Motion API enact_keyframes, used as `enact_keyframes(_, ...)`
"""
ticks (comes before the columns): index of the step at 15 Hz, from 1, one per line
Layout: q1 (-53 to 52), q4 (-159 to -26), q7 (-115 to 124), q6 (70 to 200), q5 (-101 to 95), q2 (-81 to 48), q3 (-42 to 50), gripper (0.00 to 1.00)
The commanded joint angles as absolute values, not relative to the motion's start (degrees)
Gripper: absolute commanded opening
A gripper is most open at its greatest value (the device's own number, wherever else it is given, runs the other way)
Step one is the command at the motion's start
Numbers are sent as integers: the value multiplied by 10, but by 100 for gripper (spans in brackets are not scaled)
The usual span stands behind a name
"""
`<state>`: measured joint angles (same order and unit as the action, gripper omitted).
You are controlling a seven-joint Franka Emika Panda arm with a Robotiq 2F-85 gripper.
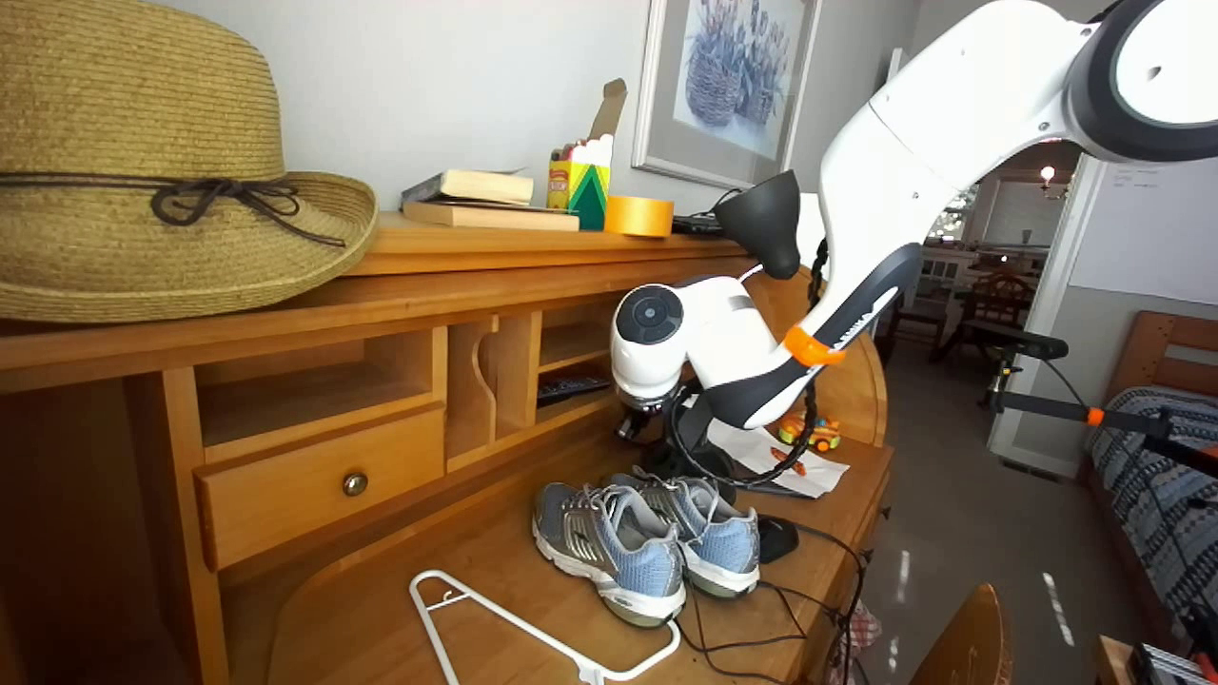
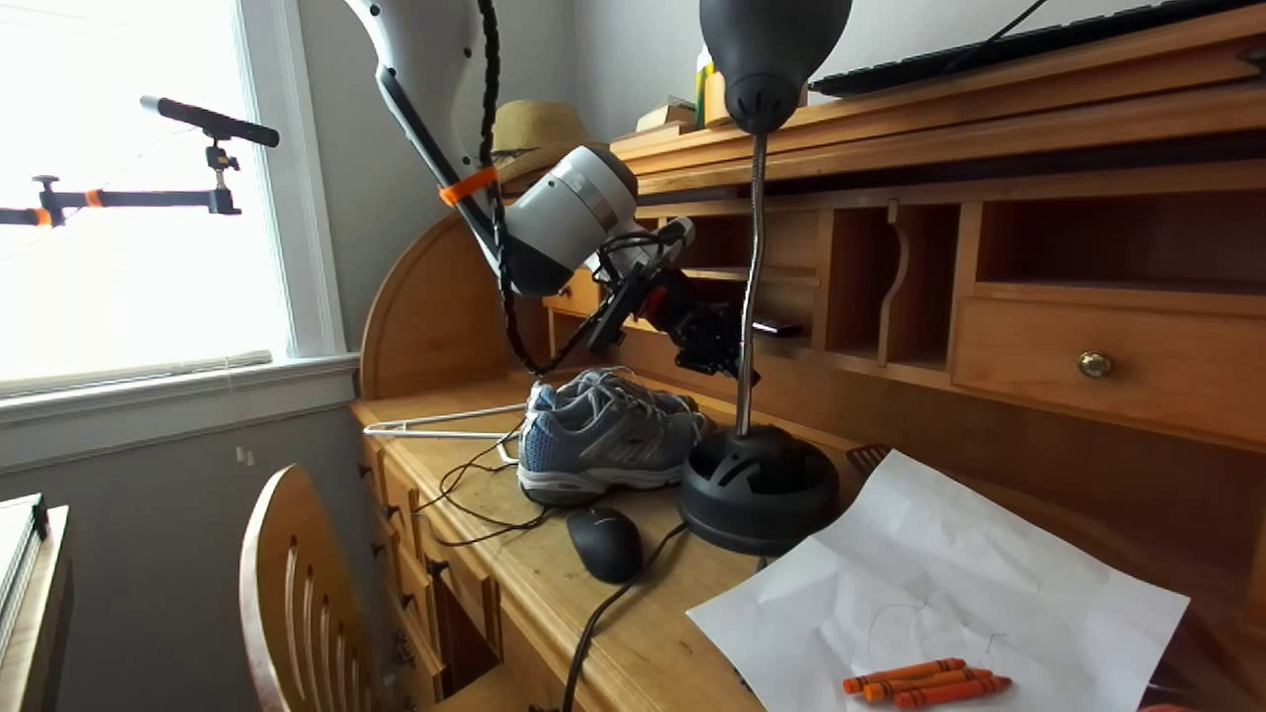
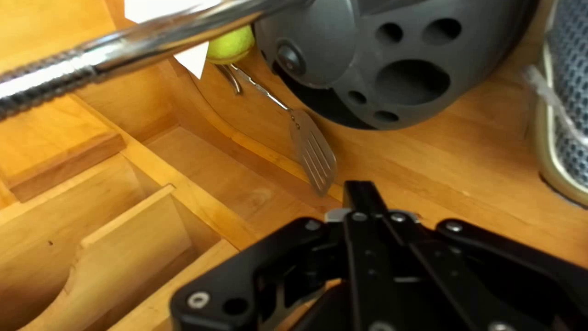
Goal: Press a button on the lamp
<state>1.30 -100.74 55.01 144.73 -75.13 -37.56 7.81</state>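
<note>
- Fingers [image 3: 356, 202] of the gripper [image 3: 363, 191]: drawn together, side against side, only each other in their grip. They enter the wrist view from 6 o'clock.
- Bare desk [image 3: 436, 161] shows between tips and lamp base [image 3: 395, 51]; base lies at 12 o'clock from them.
- On that base, toward 11 o'clock, a small round knob [image 3: 290, 57]; button or not, I cannot tell.
- Shiny stem [image 3: 138, 50] crosses at 10 o'clock; slotted spatula [image 3: 314, 156] nearer, similar bearing. Shoe [image 3: 572, 92] at 2.
- In an exterior view the lamp [image 2: 757, 509] stands on the desk, gripper partly behind its stem; touching or apart there, cannot tell.
- From the lamp's base: mouse [image 2: 605, 544] at 8 o'clock, paper [image 2: 989, 554] at 4, orange crayons [image 2: 925, 682] lying on it.
- In an exterior view, lamp head [image 1: 766, 224] at 1 o'clock from the shoes; fingers too obscured to read.
</note>
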Motion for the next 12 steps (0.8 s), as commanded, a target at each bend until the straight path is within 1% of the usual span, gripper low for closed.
enact_keyframes(1, 20, -1044, 542, 1473, -736, -343, 55, 0)
enact_keyframes(9, 13, -1118, 597, 1504, -753, -278, 50, 0)
enact_keyframes(12, 6, -1147, 638, 1525, -787, -257, 57, 0)
